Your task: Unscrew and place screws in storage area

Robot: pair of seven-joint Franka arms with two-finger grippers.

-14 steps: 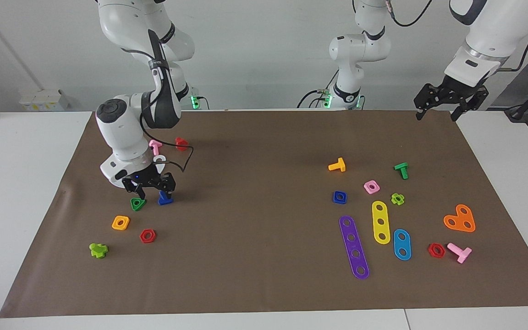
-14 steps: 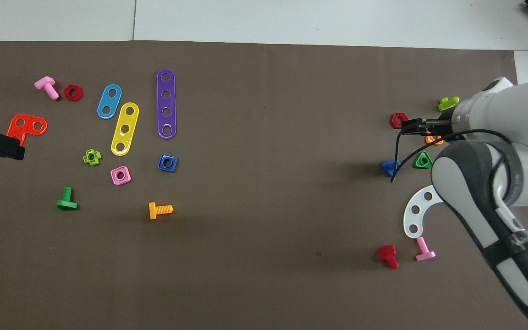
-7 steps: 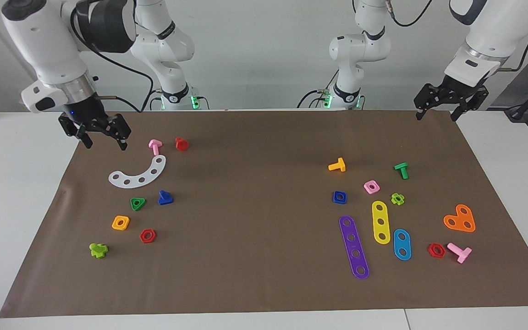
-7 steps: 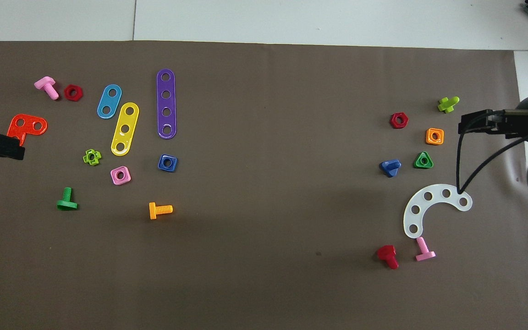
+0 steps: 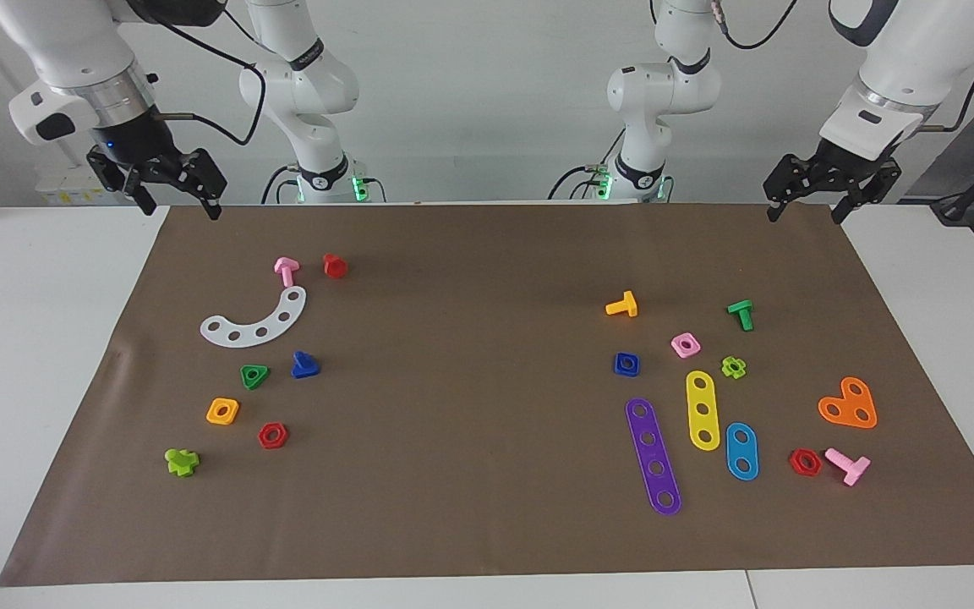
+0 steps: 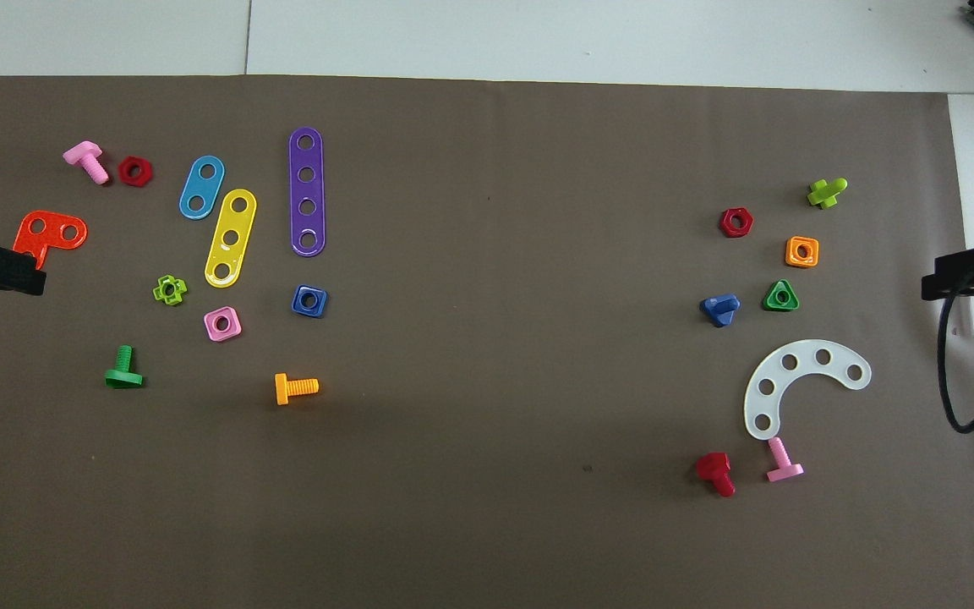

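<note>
The blue screw (image 5: 305, 364) is lying in the storage area (image 5: 157, 372) (beside the green nut (image 5: 254, 375)). Both end effectors, right (image 5: 172, 196) and left (image 5: 808, 205), are hanging spread and empty over the desk's (image 5: 47, 355) corners.

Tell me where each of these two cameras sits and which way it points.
Facing view: high across the table, looking at both arms, right gripper and left gripper raised.
Overhead view: above the robots' end, looking steeply down; only gripper tips show.
Shared: the brown mat, dark-blue triangular-headed plastic bolt, white curved five-hole strip.

No readable text, label, brand, number or sign shows on anything in either view.
</note>
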